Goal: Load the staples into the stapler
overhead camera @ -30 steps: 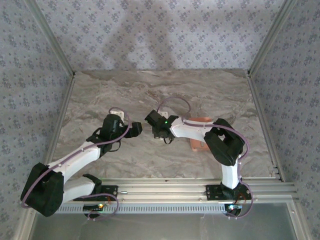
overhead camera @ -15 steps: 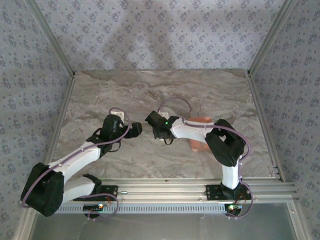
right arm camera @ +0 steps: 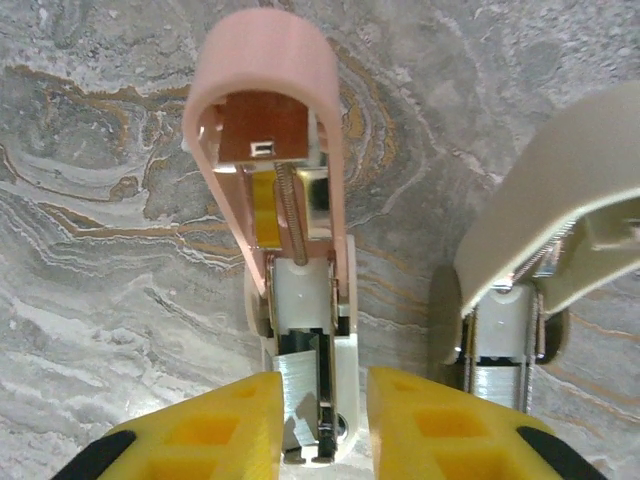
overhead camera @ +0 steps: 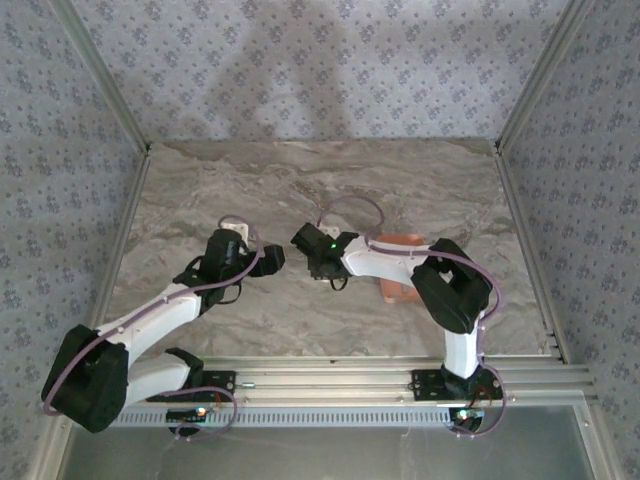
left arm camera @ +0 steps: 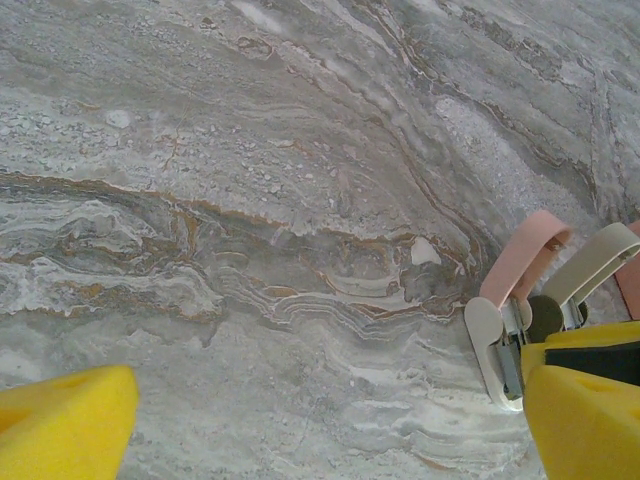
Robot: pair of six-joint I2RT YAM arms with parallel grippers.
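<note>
The stapler [right arm camera: 265, 90] lies on the marble with its pale pink lid swung up, showing its spring and white base. A grey strip of staples [right arm camera: 300, 385] leans tilted in the base's channel. My right gripper [right arm camera: 322, 400] straddles that end of the base. Its yellow fingers [right arm camera: 220, 425] stand a little apart and the right one is off the base wall. In the top view the right gripper [overhead camera: 318, 262] faces my left gripper [overhead camera: 270, 258]. The left gripper [left arm camera: 330, 425] is open wide over bare marble, with the stapler [left arm camera: 525, 255] just to its right.
A second small stapler with a beige lid [right arm camera: 560, 190] stands open just right of the pink one. The salmon tray [overhead camera: 400, 272] lies under my right forearm. Patterned walls and metal rails [overhead camera: 400, 378] enclose the table.
My right gripper's fingers have parted slightly around the staples and stapler base. Neither arm has otherwise visibly moved.
</note>
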